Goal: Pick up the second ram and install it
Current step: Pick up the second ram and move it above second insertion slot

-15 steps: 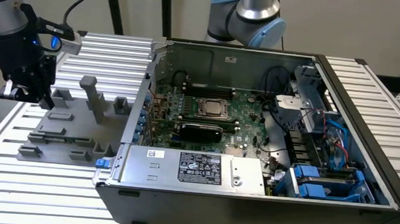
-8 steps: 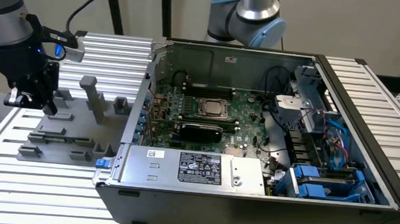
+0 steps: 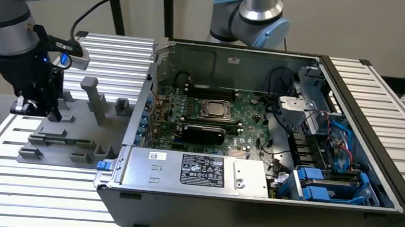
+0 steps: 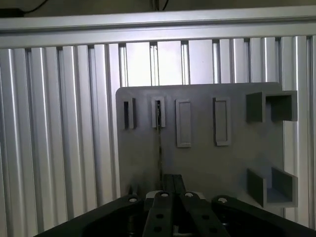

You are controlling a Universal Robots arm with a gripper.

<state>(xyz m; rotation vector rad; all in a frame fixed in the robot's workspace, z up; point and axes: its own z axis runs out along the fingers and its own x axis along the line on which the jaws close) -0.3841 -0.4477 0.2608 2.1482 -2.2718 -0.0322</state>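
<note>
gripper (image 3: pixel 48 115) hangs just over the grey holder (image 4: pixel 197 168) on the tabletop (image 3: pixel 46 186), closed. second ram (image 4: pixel 159 148) looks like the thin edge-on strip in a slot, rising straight toward it.

Robotics lab bench: aluminium-profile table (image 3: pixel 377 96), open computer case (image 3: pixel 253 215), grey fixture plate (image 3: pixel 55 139), robot arm (image 3: pixel 259 17).

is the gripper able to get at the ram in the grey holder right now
Probably yes: the gripper sits over the grey holder, in line with the thin edge-on strip that looks like the ram, with nothing between them.
</note>
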